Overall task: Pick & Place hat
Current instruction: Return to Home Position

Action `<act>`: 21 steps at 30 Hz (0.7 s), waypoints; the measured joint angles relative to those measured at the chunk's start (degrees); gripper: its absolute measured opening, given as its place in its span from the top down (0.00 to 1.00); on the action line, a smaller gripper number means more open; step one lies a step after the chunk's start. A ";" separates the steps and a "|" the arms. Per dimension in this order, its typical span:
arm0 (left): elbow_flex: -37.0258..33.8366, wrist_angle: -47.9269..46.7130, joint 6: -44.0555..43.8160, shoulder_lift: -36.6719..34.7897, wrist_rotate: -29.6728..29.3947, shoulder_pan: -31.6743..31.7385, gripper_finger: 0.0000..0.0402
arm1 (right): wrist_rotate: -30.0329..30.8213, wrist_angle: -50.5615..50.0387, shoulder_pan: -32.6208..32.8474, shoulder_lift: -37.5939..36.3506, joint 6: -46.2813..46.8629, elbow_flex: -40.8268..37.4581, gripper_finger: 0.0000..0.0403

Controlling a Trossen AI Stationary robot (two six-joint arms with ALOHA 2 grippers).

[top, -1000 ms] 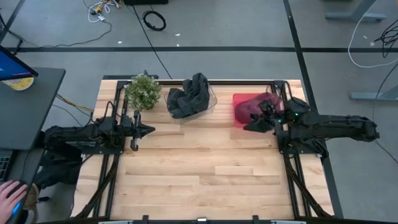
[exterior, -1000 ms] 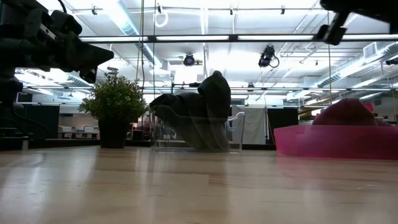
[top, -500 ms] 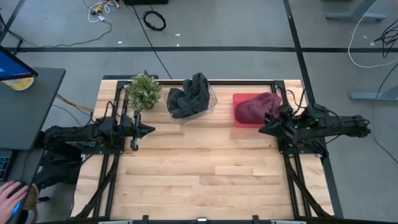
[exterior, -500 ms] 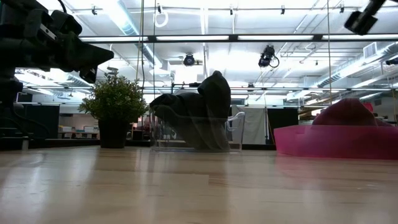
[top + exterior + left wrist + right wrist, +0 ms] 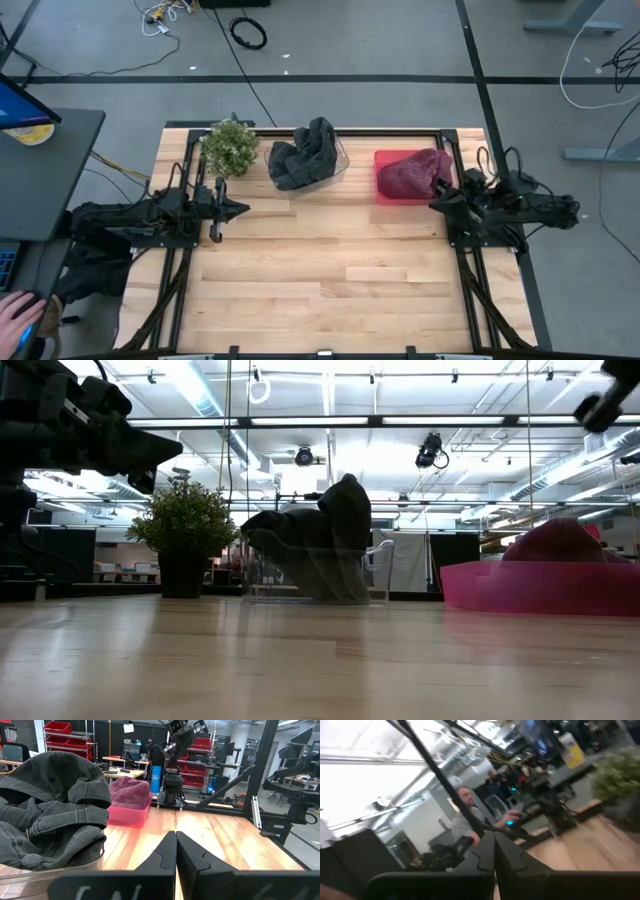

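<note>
A maroon hat (image 5: 410,172) lies in a pink bin (image 5: 384,190) at the table's far right; the low view shows the hat (image 5: 556,540) heaped above the bin's rim. Dark grey hats (image 5: 303,153) fill a clear bin (image 5: 375,575) at the far middle. My right gripper (image 5: 436,203) is shut with nothing in it, just right of the pink bin's near corner and raised above the table. My left gripper (image 5: 243,209) is shut and level by the left edge, holding nothing; its fingers (image 5: 175,842) meet in the left wrist view.
A potted plant (image 5: 230,147) stands at the far left, beside the clear bin. The wooden tabletop (image 5: 330,270) stretches bare between the arms and toward the near edge. A person (image 5: 465,815) sits in the room beyond the table.
My right gripper has drawn back from over the pink bin's near edge toward the table's right edge, rolling about its own axis and staying shut. The maroon hat has stayed in the bin.
</note>
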 joint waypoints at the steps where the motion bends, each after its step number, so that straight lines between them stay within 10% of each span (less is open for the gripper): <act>1: -0.02 0.01 0.00 0.00 0.06 0.00 0.99 | 0.60 -0.08 0.00 -0.27 -0.24 -0.84 0.99; 21: 0.00 -0.10 0.04 -0.02 -0.20 0.00 0.99 | 3.21 5.52 -1.29 -0.52 -12.75 -14.87 0.99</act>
